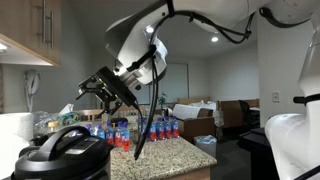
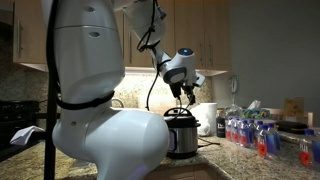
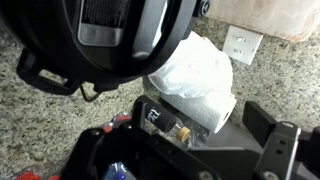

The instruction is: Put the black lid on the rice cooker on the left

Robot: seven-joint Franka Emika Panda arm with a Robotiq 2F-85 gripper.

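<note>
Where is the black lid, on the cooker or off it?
On: the black lid sits atop the rice cooker in both exterior views, pincer apart above.

Wooden upper cabinets (image 2: pixel 212 30) over a speckled granite countertop (image 1: pixel 172 156). Beige backsplash (image 2: pixel 278 92), white wall outlet (image 3: pixel 241 45). Recessed ceiling light (image 1: pixel 214 39) is on. Wooden furniture in the room behind, white walls.

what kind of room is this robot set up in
Most likely a home kitchen: there is a speckled granite countertop, wooden wall cabinets above it, and a steel rice cooker standing on the counter with small bottles lined up nearby.
</note>
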